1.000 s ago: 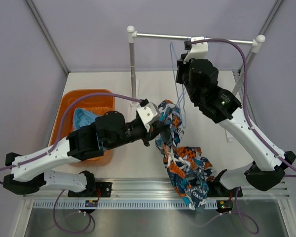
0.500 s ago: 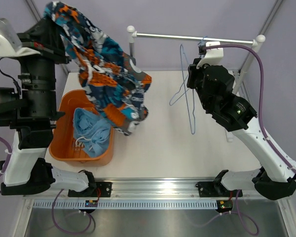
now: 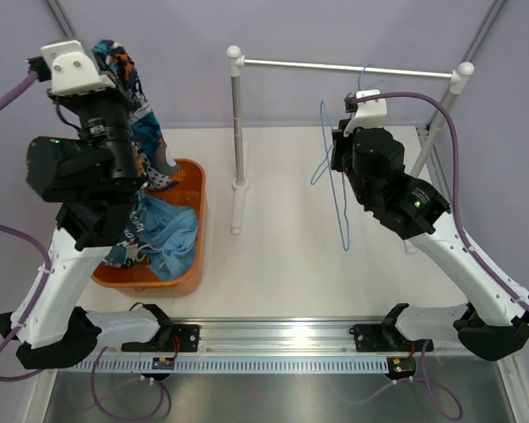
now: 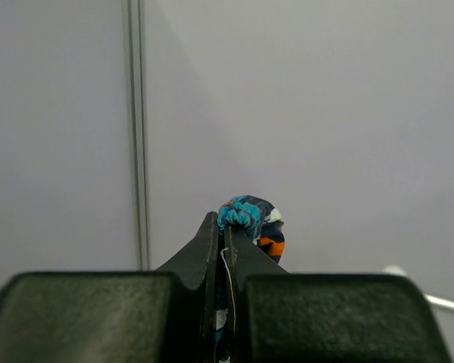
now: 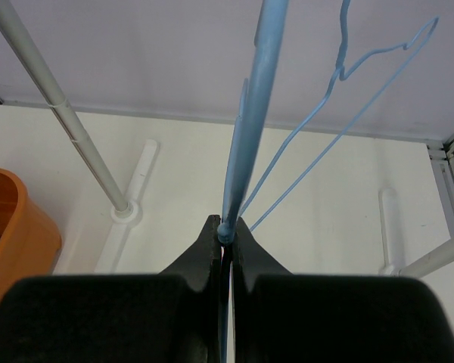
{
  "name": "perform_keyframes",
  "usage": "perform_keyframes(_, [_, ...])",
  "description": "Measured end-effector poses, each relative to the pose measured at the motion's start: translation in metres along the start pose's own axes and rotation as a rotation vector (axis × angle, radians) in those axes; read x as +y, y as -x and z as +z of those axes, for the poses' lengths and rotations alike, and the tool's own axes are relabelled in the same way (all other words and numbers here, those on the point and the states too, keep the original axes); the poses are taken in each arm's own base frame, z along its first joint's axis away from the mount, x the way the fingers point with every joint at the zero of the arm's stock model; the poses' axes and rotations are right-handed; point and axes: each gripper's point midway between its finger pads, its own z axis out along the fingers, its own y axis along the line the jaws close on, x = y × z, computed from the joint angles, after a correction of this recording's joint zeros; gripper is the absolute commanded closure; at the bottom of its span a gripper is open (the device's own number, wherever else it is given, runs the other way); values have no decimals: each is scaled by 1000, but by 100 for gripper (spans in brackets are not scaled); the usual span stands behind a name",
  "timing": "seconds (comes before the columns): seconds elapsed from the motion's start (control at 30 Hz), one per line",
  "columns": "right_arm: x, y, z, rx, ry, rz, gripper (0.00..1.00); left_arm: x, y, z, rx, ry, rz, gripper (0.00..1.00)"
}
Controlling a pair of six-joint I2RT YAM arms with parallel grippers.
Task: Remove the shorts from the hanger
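My left gripper (image 4: 225, 227) is shut on a bunched fold of the printed shorts (image 4: 250, 215), in navy, orange, white and teal. In the top view it is raised high at the far left (image 3: 110, 66). The printed shorts (image 3: 152, 145) hang from it down into the orange basket (image 3: 197, 189). The light blue shorts (image 3: 172, 238) lie in that basket. My right gripper (image 5: 227, 227) is shut on the bare blue wire hanger (image 5: 251, 106). In the top view it (image 3: 342, 152) holds the hanger (image 3: 343, 211) under the rail, with no cloth on it.
A white clothes rail (image 3: 353, 68) crosses the back on two posts; the left post (image 3: 237, 132) stands mid-table on a flat foot. A second blue wire hanger (image 5: 340, 72) hangs close by. Grey walls close in the left and back.
My left arm has carried the printed shorts from the middle of the table up and left, then down over the basket. The hanger in my right gripper is now bare.
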Motion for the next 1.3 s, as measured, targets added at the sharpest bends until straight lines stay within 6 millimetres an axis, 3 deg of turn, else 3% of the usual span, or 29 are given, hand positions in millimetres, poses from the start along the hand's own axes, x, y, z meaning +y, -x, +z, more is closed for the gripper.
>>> perform_keyframes(0.2, [-1,-12,1,21,-2,-11,100,-6,-118,-19,221,16,15,100])
perform_keyframes(0.33, [-3,-16,-2,25,-3,-8,100,4,-198,-39,397,75,-18,100])
perform_keyframes(0.5, [-4,-18,-7,29,6,15,100,38,-286,-63,603,204,-132,100])
perform_keyframes(0.6, [-6,-20,-11,39,6,23,100,71,-336,-84,705,291,-285,100])
perform_keyframes(0.67, [-7,-22,-13,48,6,32,100,92,-373,-107,783,364,-401,100])
perform_keyframes(0.7, [-8,-24,-14,53,6,33,100,111,-387,-115,802,432,-432,100])
perform_keyframes(0.77, [-8,-26,-15,61,5,43,100,118,-416,-137,882,485,-522,100])
perform_keyframes(0.8, [-9,-27,-16,67,4,45,100,118,-427,-147,917,506,-561,97])
perform_keyframes(0.83, [-10,-28,-17,72,3,48,100,117,-435,-155,944,519,-599,88])
perform_keyframes(0.93, [-12,-33,-21,90,-2,56,100,116,-450,-168,980,547,-705,78])
perform_keyframes(0.97, [-13,-34,-23,97,-3,61,100,115,-454,-171,988,556,-739,64])
perform_keyframes(1.03, [-15,-37,-26,110,-3,69,100,112,-458,-172,1002,557,-795,55])
perform_keyframes(1.07, [-14,-39,-27,119,2,73,100,108,-459,-171,1010,543,-817,43])
perform_keyframes(1.17, [-12,-45,-30,145,20,80,100,95,-457,-164,1019,475,-862,20])
perform_keyframes(1.3, [-4,-50,-32,171,61,88,100,85,-438,-151,1001,383,-864,7])
